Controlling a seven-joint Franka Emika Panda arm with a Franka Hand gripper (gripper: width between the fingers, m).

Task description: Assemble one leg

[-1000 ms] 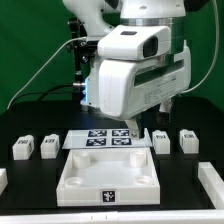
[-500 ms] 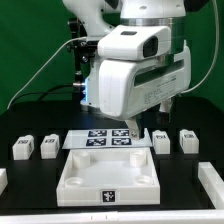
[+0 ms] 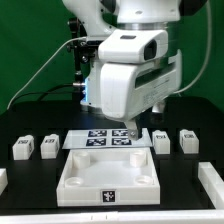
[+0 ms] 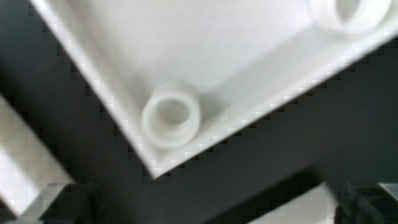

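Several legs stand on the black table as small white blocks with square markers: two at the exterior view's left and two at its right. The large white square base lies in front. My gripper hangs over the base's near right corner, apart from every leg. In the wrist view the gripper is open and empty, its dark blurred fingers spread wide. Below it is a corner of the base with a round socket.
The marker board lies flat behind the base. White parts show at the table's left edge and right edge. A green wall and cables are behind the arm.
The arm has shifted very slightly; the gripper stays open and empty, and no part on the table has moved.
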